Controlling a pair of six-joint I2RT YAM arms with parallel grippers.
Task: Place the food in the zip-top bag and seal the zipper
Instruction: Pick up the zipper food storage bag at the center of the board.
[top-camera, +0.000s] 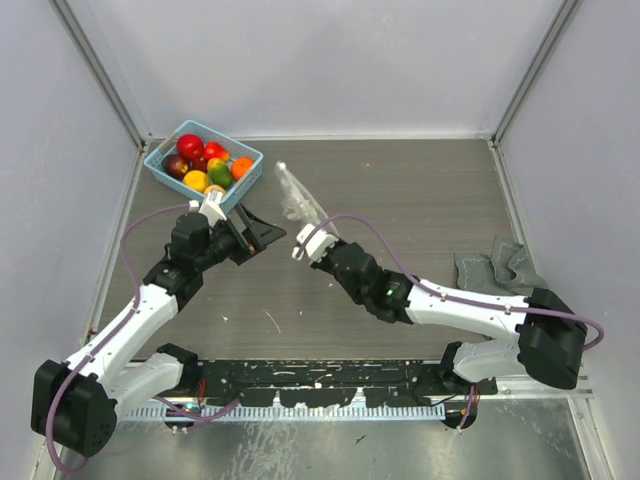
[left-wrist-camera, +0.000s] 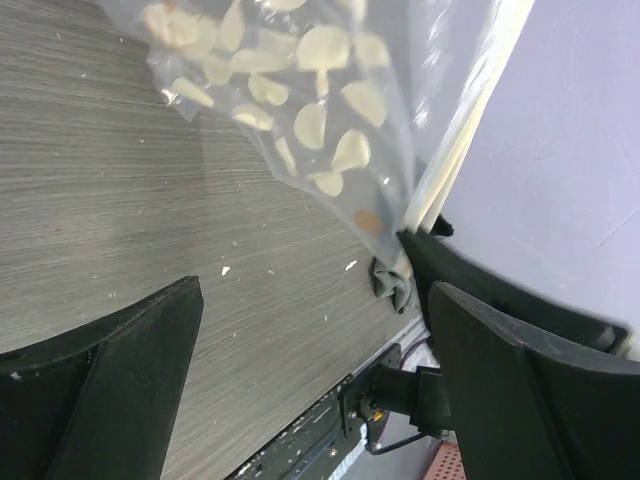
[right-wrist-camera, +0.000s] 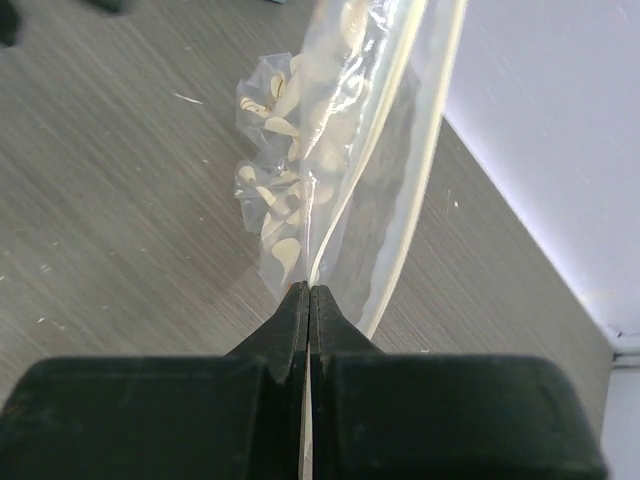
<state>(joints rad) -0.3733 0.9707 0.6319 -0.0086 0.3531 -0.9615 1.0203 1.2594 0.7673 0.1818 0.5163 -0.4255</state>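
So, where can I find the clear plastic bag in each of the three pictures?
Top view: the clear bag is just above centre, right of the blue basket.
Left wrist view: top centre, above the table.
Right wrist view: centre, rising from the shut right gripper.
Shared landmark: the grey wood-grain table under the bag.

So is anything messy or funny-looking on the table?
Not much. A grey cloth lies crumpled at the right edge of the table, and little white specks dot the wood. The fruits all sit neatly in the blue basket; none spilled.
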